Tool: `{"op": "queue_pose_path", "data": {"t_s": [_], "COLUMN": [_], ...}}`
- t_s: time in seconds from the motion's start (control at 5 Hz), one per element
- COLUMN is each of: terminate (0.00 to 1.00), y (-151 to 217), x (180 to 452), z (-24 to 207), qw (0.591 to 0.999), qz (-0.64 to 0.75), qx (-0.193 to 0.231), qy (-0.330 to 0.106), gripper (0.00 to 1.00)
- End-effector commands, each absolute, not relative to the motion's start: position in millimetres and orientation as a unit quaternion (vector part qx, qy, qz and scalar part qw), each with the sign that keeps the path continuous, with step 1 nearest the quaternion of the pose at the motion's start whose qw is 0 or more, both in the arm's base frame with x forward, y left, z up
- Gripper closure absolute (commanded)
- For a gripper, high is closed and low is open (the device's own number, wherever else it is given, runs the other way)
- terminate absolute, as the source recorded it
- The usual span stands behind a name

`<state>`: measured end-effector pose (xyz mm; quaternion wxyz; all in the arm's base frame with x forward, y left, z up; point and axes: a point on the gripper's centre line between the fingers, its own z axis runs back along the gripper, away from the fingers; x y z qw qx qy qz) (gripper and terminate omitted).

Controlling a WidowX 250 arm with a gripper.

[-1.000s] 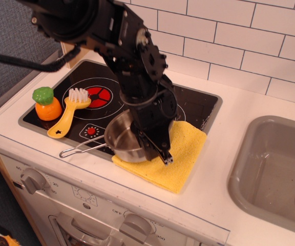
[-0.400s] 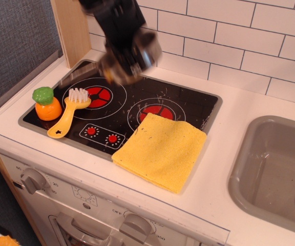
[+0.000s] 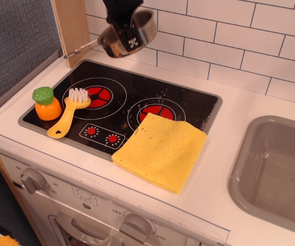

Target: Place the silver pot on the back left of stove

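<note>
Silver pot (image 3: 128, 35) hangs in the air over the back left of the stove (image 3: 188, 100), tilted, with its wire handle reaching left toward the wooden post (image 3: 71, 28); a second ago it sat low at the stove's front edge on the yellow cloth (image 3: 161, 150), and a moment later it was partway up over the left burner. It is now higher and further back, in front of the white tiles. The cloth now lies fully uncovered.

From the left: a toy carrot (image 3: 46, 104) stands on the stove's left edge, just beside a yellow brush (image 3: 69, 110) whose bristles lie on the left burner. The gripper (image 3: 130, 37) comes down from the top of the frame, its dark fingers (image 3: 128, 41) clamped over the pot's near rim. A grey sink (image 3: 250, 174) sits far right.
</note>
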<state>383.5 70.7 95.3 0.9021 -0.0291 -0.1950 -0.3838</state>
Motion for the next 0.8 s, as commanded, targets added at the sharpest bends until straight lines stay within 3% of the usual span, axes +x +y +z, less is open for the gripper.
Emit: {"op": "queue_pose_path", "data": {"t_s": [0.0, 0.2, 0.4, 0.6], "terminate": [0.0, 0.0, 0.0, 0.0], "y": [87, 105, 113, 112], "x": [383, 379, 380, 379], "z": [74, 60, 50, 54], "qw": [0.892, 0.902, 0.911, 0.916], "qz": [-0.421, -0.41, -0.397, -0.384], "qx": [0.002, 0.006, 0.008, 0.015], "qy": [-0.162, -0.133, -0.11, -0.114], "gripper": [1.0, 1.0, 0.0, 0.0]}}
